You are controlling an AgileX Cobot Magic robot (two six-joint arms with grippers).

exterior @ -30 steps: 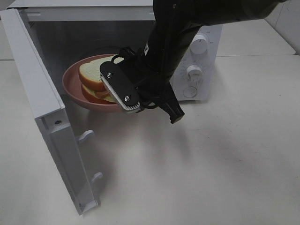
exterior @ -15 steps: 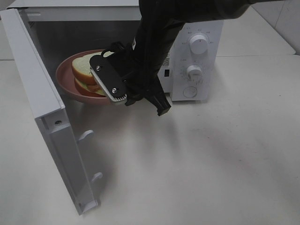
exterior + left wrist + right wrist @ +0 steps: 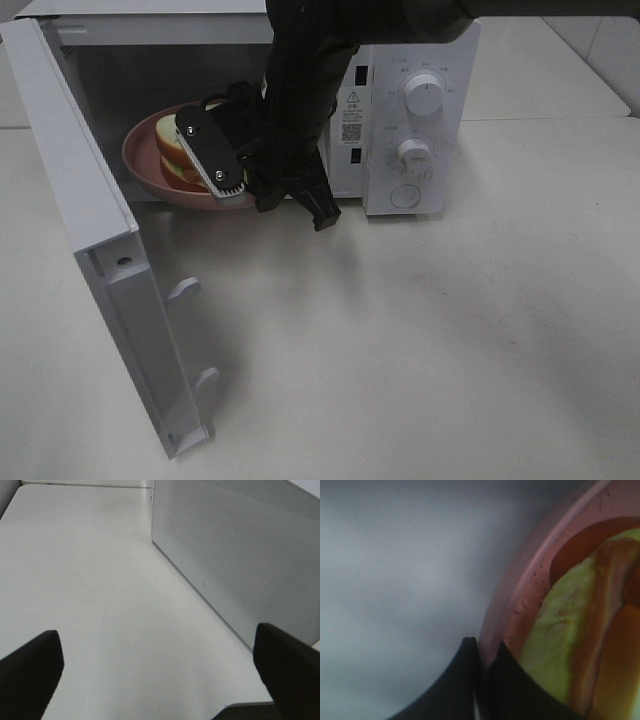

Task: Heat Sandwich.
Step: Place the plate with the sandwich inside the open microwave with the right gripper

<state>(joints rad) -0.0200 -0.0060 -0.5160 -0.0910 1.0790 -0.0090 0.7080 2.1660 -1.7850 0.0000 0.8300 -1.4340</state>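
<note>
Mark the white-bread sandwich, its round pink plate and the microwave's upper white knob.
white-bread sandwich [image 3: 166, 140]: exterior high view, top slice.
round pink plate [image 3: 137, 165]: exterior high view, left rim.
upper white knob [image 3: 424, 93]: exterior high view, front face.

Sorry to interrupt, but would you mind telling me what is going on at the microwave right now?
The robot is putting a sandwich in to heat. Its right tool is shut on the rim of the pink plate that carries the sandwich, and the plate sits partly inside the microwave, whose door stands wide open. I cannot tell whether the plate rests on the oven floor yet. The left tool is open over the table and holds nothing.
</note>
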